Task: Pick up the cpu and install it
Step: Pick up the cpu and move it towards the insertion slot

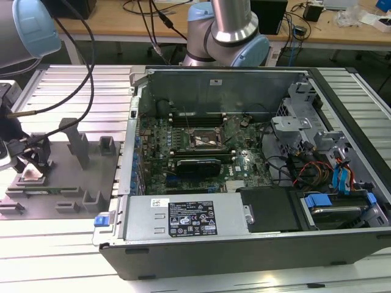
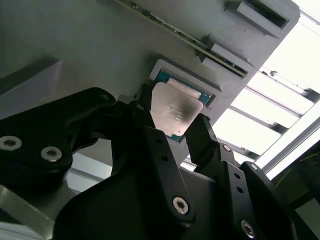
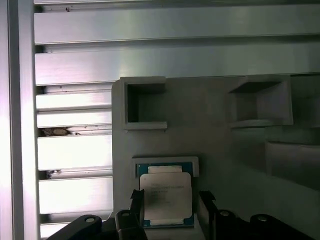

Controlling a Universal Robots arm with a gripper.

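Exterior view: gripper [image 1: 32, 168] apart from computer [image 1: 208, 85]

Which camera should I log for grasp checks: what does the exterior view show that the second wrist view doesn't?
Exterior view: the open computer case with its motherboard socket beside the workspace. Second wrist view: the cpu close up, at its recess. Both: the tool down at the grey fixture plate.
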